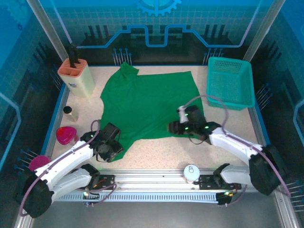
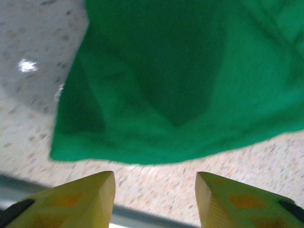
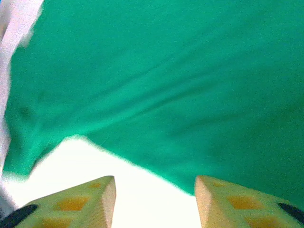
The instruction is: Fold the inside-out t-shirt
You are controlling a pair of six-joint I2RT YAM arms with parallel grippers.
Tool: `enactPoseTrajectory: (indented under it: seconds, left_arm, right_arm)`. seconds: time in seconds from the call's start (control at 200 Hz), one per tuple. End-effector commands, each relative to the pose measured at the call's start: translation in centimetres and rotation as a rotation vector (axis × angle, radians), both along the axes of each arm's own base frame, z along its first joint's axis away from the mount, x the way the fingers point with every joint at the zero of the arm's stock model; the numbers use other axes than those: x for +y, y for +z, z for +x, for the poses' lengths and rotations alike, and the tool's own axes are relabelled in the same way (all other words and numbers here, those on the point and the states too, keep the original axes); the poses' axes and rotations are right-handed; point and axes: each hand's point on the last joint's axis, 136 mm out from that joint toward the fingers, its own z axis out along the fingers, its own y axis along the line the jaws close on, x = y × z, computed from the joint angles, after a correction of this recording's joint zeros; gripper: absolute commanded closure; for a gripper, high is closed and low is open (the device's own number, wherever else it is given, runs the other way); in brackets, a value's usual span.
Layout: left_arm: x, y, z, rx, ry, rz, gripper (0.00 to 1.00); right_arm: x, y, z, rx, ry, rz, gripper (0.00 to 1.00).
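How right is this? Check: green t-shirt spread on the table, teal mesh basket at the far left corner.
Wrong side. The top external view shows the teal mesh basket at the far right corner; the green t-shirt is spread on the table.

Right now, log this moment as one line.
t-shirt: spread on table | left gripper: open, empty, at shirt's near edge | right gripper: open, empty, at shirt's near edge | fold: not done

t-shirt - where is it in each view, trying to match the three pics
Top external: t-shirt spread mid-table, left of the basket.
Left wrist: t-shirt across the top, its corner just beyond the left gripper.
Right wrist: t-shirt across top and right, edge slanting down past the right gripper.
Shared landmark: the t-shirt's near edge against the table.
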Motion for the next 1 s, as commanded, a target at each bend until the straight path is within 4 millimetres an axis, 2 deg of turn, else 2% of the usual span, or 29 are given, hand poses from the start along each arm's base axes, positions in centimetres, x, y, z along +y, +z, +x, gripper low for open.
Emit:
enactPoseTrajectory:
  seconds: [0.0, 0.075, 0.195, 0.385, 0.47, 0.505, 0.625, 0.786, 0.996]
  left_arm:
    - [0.4, -1.5, 2.2, -0.035, 0.104, -0.071, 0.55]
    - [1.8, -2.0, 3.2, -0.032, 0.131, -0.039, 0.55]
    - [2.8, -2.5, 4.9, -0.038, 0.12, -0.005, 0.57]
    - [3.8, -5.4, 5.9, 0.056, 0.138, -0.011, 0.6]
    - [3.7, -5.6, 6.5, 0.079, 0.134, -0.043, 0.61]
    - [3.7, -5.5, 6.6, 0.079, 0.135, -0.039, 0.61]
    - [4.1, -5.3, 6.7, 0.074, 0.147, -0.034, 0.61]
    - [3.9, -5.3, 6.2, 0.086, 0.16, -0.065, 0.61]
    - [4.0, -5.3, 5.7, 0.112, 0.167, -0.07, 0.61]
  right_arm:
    - [9.8, 1.0, -7.2, -0.219, 0.648, 0.04, 0.45]
    - [13.1, -1.5, -9.5, -0.322, 0.844, 0.007, 0.41]
    - [17.5, -2.7, -10.1, -0.516, 0.927, 0.089, 0.39]
    - [20.9, -4.3, -9.5, -0.612, 0.96, 0.186, 0.4]
    - [21.6, -5.8, -9.0, -0.593, 0.978, 0.165, 0.4]
    - [22.6, -5.2, -8.6, -0.613, 0.98, 0.179, 0.4]
    - [23.2, -5.7, -7.8, -0.629, 0.97, 0.157, 0.4]
    - [23.1, -5.9, -6.5, -0.652, 0.925, 0.126, 0.39]
    - [22.1, -9.8, -5.0, -0.608, 0.888, -0.013, 0.43]
